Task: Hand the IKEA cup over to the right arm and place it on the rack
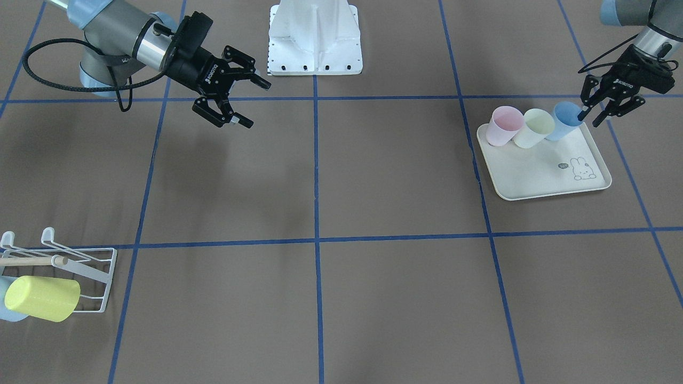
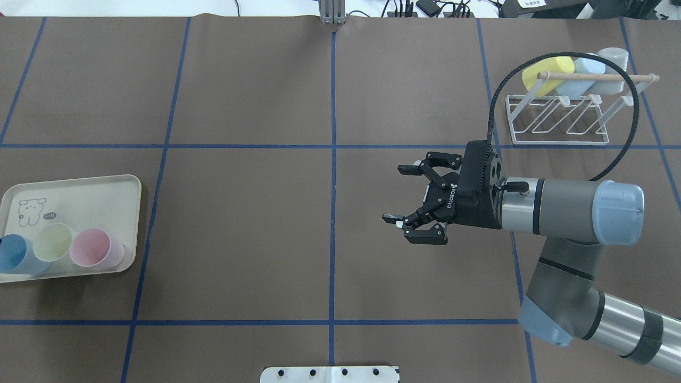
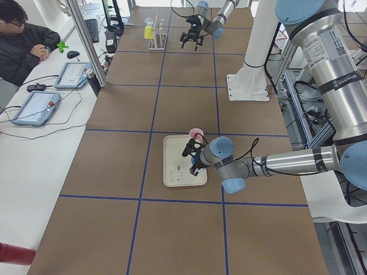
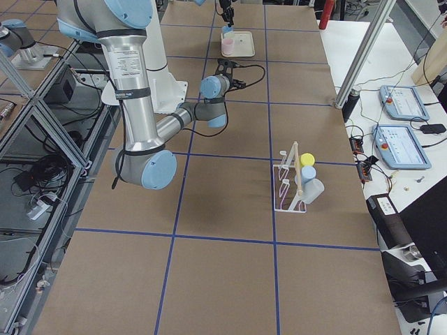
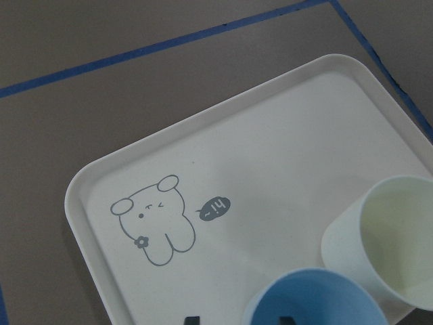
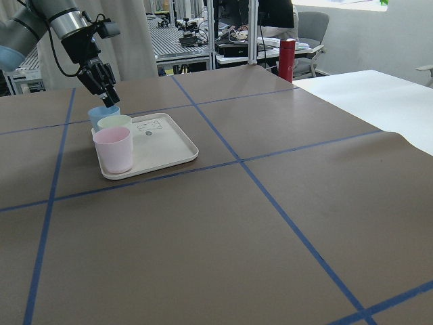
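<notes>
Jaws on the left arm (image 1: 655, 38) stand parted and empty, set low at the light-blue plastic tumbler (image 1: 566, 114), one fingertip seemingly inside its rim and the other outside, not yet pinching. That cup stands upright at the end of a row on the cream rabbit-printed tray (image 1: 533, 173), just beside a pale-yellow tumbler (image 1: 535, 129), with a pink tumbler (image 1: 504, 127) beyond. The right arm (image 2: 558, 210) hovers over the middle of the brown, blue-taped desk (image 1: 373, 176), its jaws spread wide and holding nothing. I judge this to be the first grasp: the left jaws must close on the cup wall and lift straight up, or the yellow neighbour may be dragged or tipped. Well apart, the white wire rack with a wooden rod (image 2: 558, 139) carries a bright-yellow cup (image 2: 545, 72), a pale-blue cup (image 2: 582, 68) and a grey cup (image 2: 612, 56); whether a prong is free I cannot tell.
</notes>
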Controlling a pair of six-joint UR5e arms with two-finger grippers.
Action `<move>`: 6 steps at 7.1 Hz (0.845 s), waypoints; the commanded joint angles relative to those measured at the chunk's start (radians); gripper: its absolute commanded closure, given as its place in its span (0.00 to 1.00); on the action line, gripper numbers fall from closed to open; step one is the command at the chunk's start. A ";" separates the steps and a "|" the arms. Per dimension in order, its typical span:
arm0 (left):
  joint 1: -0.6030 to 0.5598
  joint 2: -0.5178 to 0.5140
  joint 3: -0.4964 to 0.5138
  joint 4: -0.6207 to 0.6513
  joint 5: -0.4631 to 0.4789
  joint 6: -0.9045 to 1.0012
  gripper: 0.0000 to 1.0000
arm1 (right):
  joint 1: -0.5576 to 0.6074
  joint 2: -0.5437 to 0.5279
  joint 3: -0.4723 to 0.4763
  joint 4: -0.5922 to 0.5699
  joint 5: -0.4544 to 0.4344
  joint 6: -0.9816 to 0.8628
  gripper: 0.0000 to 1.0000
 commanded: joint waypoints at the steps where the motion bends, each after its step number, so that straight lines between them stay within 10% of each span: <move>1: 0.001 -0.005 0.002 0.001 0.000 0.000 0.56 | -0.001 -0.001 -0.006 0.002 0.000 0.000 0.01; 6: 0.030 -0.005 0.002 0.000 -0.001 0.011 0.73 | -0.001 -0.001 -0.015 0.002 0.000 0.000 0.01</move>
